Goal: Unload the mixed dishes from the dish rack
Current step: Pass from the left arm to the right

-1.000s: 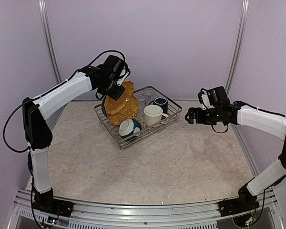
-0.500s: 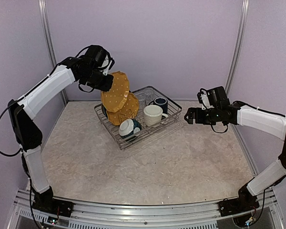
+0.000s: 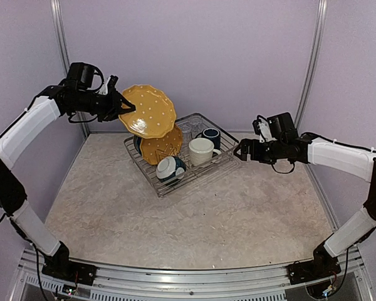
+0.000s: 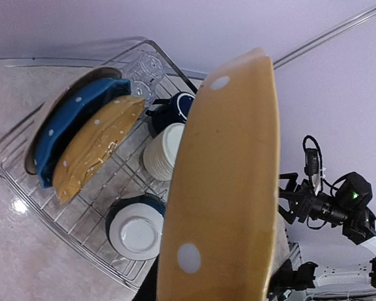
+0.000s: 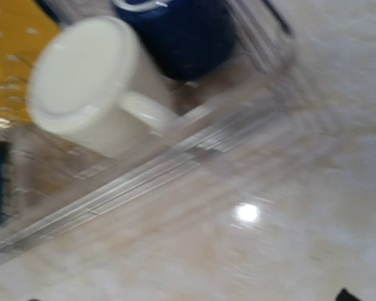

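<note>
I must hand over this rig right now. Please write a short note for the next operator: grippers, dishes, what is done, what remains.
Left gripper: shut on a yellow dotted plate, held in the air above the dish rack.
Right gripper: open, empty, beside the rack's right end.
In the rack: second yellow plate, blue dotted plate, cream mug, navy mug, teal-and-white bowl, clear glasses.
Done: one plate out, not yet set down.
Left: place it, then unload the rest.
</note>
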Robot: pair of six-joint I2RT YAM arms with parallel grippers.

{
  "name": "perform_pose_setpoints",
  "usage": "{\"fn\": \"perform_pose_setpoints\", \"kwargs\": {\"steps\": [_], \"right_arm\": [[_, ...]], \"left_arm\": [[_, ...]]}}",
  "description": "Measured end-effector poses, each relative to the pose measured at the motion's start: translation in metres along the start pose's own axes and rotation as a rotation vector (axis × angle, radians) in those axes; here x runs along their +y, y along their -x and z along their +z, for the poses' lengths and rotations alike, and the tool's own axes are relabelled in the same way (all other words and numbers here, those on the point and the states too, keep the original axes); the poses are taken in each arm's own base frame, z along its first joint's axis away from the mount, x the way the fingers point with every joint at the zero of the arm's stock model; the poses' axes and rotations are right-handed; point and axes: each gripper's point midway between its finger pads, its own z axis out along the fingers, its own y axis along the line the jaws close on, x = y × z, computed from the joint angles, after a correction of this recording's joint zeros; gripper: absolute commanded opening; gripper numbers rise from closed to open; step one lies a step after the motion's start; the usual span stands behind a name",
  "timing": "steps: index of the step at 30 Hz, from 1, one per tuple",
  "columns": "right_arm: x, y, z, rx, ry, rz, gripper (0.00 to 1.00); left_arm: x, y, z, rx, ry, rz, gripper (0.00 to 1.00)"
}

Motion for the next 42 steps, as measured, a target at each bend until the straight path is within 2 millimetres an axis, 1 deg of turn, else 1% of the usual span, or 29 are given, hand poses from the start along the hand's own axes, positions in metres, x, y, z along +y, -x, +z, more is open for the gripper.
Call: {"fn": "perform_pose_setpoints", "kwargs": {"steps": [3,5,7,9,10,11,12,13,17,19,21,25,27,32,34,36,40,41,42], "right_arm": [[0.016,0.007,-0.001,-0.018,0.087,0.029,1.00],[0.031,0.013,-0.003,-0.032,0.167,0.047,1.00],[0.046,0.018,-0.006,-0.042,0.246,0.067,0.99],[0.065,0.026,-0.012,-0.061,0.351,0.093,0.99],[0.077,0.031,-0.016,-0.075,0.415,0.106,0.98],[0.084,0.031,-0.018,-0.075,0.454,0.114,0.98],[0.095,0.033,-0.022,-0.081,0.513,0.125,0.97],[0.101,0.033,-0.023,-0.077,0.544,0.130,0.95],[0.122,0.029,-0.022,-0.059,0.650,0.149,0.87],[0.126,0.024,-0.018,-0.043,0.676,0.162,0.84],[0.126,0.015,-0.013,-0.022,0.694,0.182,0.77],[0.126,0.003,-0.006,0.008,0.714,0.208,0.63],[0.126,0.001,-0.004,0.012,0.720,0.215,0.57],[0.127,-0.002,-0.001,0.019,0.742,0.224,0.54],[0.128,-0.002,-0.001,0.016,0.752,0.231,0.51],[0.130,-0.001,-0.004,0.008,0.778,0.232,0.43],[0.135,0.004,-0.009,-0.008,0.810,0.231,0.23],[0.136,0.005,-0.010,-0.009,0.818,0.239,0.19],[0.135,0.005,-0.009,-0.006,0.817,0.255,0.13]], "left_arm": [[0.000,-0.015,0.011,0.053,-0.081,-0.078,0.00],[0.000,-0.023,0.017,0.079,-0.119,-0.120,0.00],[-0.003,-0.029,0.022,0.095,-0.151,-0.142,0.00],[-0.009,-0.034,0.027,0.104,-0.171,-0.147,0.00],[-0.015,-0.038,0.031,0.114,-0.181,-0.139,0.00],[-0.020,-0.042,0.035,0.123,-0.189,-0.130,0.00],[-0.029,-0.049,0.041,0.138,-0.202,-0.111,0.00],[-0.034,-0.053,0.045,0.149,-0.208,-0.102,0.00],[-0.057,-0.085,0.070,0.237,-0.240,-0.070,0.00],[-0.063,-0.099,0.082,0.281,-0.252,-0.068,0.00],[-0.066,-0.111,0.093,0.318,-0.255,-0.070,0.00],[-0.069,-0.124,0.108,0.356,-0.260,-0.074,0.00],[-0.070,-0.127,0.111,0.367,-0.268,-0.083,0.00],[-0.077,-0.126,0.110,0.374,-0.303,-0.093,0.00],[-0.081,-0.125,0.109,0.382,-0.325,-0.095,0.00],[-0.085,-0.123,0.110,0.387,-0.343,-0.091,0.00],[-0.086,-0.125,0.113,0.403,-0.357,-0.092,0.00],[-0.086,-0.126,0.114,0.406,-0.359,-0.091,0.01],[-0.086,-0.126,0.115,0.406,-0.364,-0.080,0.06]]}}
